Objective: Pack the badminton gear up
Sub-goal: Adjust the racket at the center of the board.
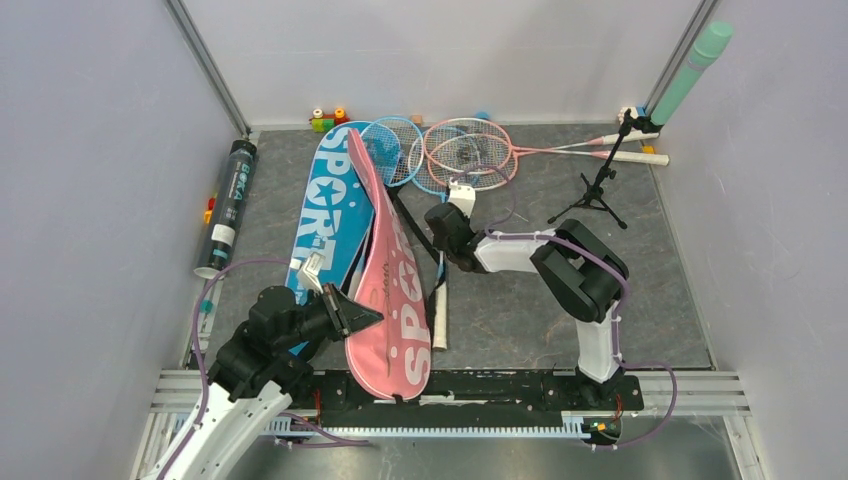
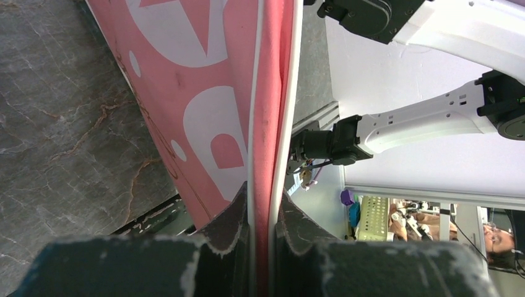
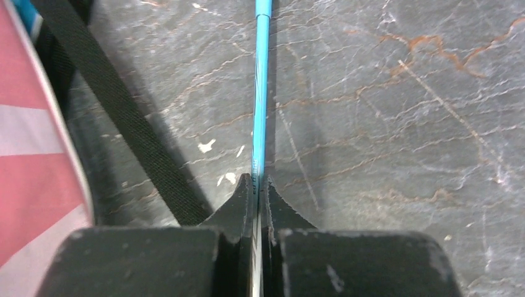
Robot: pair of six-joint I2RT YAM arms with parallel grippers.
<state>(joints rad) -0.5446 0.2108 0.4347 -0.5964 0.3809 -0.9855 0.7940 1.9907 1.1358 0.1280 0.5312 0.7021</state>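
My left gripper [image 1: 362, 318] is shut on the raised edge of the pink "SPORT" bag [image 1: 388, 300]. In the left wrist view the pink edge with white piping [image 2: 272, 124] runs between the closed fingers [image 2: 230, 219]. The blue "SPORT" bag [image 1: 322, 215] lies beside it on the left. My right gripper [image 1: 438, 222] is shut on the thin shaft of a blue racket [image 3: 260, 93], just above the mat. Its white handle [image 1: 440, 315] points toward me. Blue racket heads [image 1: 398, 148] and pink rackets [image 1: 470, 150] lie at the back. The dark tube [image 1: 228, 205] lies far left. I see no shuttlecocks.
A small black tripod stand [image 1: 598, 190] stands at the right back. A green tube [image 1: 692, 72] leans in the back right corner. Toy blocks [image 1: 328, 120] sit at the back wall. A black bag strap [image 3: 124, 117] lies left of the racket shaft.
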